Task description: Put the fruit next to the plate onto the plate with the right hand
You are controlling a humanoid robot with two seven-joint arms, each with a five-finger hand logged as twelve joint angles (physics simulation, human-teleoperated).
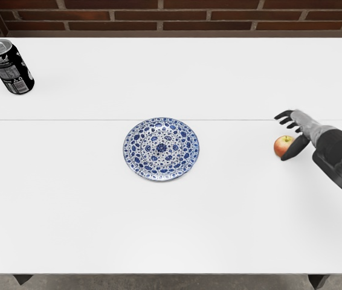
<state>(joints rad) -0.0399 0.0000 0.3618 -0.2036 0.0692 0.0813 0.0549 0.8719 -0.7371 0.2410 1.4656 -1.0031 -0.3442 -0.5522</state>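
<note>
A small red and yellow apple (283,145) sits on the white table to the right of the blue-patterned plate (161,149), well apart from it. My right hand (290,134) comes in from the right edge and is right beside the apple. Its fingers (284,118) are spread above the fruit and the thumb lies along the apple's right side. The hand is open and the apple rests on the table. The plate holds nothing.
A black drink can (9,66) stands tilted at the far left back of the table. A brick wall runs behind the table's far edge. The table's front edge crosses the bottom of the view.
</note>
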